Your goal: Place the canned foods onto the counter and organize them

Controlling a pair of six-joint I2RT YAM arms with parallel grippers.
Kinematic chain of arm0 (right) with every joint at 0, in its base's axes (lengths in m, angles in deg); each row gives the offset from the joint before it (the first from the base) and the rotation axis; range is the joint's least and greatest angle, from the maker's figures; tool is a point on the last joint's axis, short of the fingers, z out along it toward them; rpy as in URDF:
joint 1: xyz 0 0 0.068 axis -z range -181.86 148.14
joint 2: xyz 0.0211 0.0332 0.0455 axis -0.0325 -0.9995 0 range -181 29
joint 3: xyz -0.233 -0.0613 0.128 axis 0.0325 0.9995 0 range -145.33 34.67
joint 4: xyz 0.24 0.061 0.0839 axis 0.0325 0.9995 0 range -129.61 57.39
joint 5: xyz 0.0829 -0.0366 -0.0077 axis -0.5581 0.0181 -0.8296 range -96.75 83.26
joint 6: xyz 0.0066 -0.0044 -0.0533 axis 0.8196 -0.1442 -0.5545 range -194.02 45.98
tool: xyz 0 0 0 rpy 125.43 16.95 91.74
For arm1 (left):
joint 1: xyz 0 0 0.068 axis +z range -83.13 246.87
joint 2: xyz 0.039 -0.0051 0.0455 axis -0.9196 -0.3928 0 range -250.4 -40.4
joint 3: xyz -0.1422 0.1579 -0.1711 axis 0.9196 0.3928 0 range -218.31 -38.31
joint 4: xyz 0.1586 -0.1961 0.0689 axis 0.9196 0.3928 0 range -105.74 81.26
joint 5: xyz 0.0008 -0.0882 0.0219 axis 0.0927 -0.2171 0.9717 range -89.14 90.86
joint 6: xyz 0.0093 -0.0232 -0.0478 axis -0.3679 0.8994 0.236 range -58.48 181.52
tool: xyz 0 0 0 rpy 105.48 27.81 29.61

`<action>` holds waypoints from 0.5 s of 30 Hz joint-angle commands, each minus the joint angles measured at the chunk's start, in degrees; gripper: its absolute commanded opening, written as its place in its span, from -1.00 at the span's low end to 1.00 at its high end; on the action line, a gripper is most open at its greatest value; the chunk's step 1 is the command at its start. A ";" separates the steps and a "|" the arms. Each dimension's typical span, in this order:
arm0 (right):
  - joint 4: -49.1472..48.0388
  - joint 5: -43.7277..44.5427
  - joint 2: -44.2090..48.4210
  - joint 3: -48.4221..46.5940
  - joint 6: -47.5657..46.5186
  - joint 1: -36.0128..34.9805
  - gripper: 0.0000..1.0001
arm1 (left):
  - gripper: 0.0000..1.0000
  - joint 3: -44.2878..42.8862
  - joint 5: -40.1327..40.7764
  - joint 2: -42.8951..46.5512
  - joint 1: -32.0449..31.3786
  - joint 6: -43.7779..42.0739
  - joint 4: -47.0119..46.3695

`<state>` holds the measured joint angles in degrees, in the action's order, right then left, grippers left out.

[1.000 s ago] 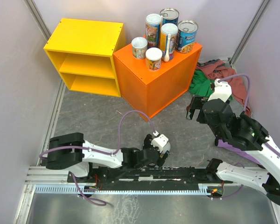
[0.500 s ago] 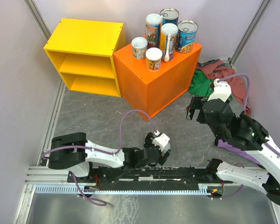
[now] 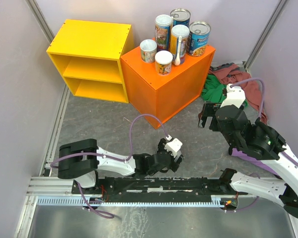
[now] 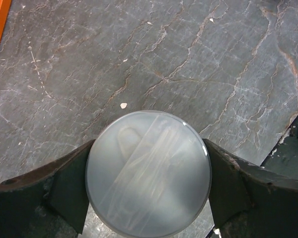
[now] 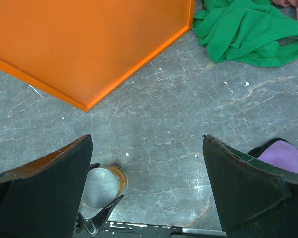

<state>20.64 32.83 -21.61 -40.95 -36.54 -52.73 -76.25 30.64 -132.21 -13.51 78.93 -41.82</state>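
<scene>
Six cans (image 3: 164, 62) stand on the counter (image 3: 141, 91); left claw (image 4: 149, 153) pinches the seventh can (image 4: 148, 181) at the table's (image 4: 188, 59) near edge, right claw (image 5: 146, 188) gapes. Next: lift it alongside them.

The left arm (image 3: 114, 166) has moved. Its big black elbow (image 3: 78, 157), at the lower left of the top view, has slid a little to the right. The long white part of the arm now sits a bit further right too. The small white block (image 3: 174, 145) on top of the left gripper (image 3: 168, 159) has gone up a little and to the right, near the middle of the frame. The purple cable (image 3: 139, 119) that loops over the arm now reaches a bit higher than before.
</scene>
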 commanded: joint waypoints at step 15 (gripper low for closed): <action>-4.08 1.47 -1.35 -0.95 -2.24 0.19 0.99 | -0.95 -0.11 -1.18 7.63 1.19 -2.45 2.09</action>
<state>19.57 32.91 -22.68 -40.95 -38.12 -52.73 -76.29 28.08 -130.46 -12.59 78.08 -38.92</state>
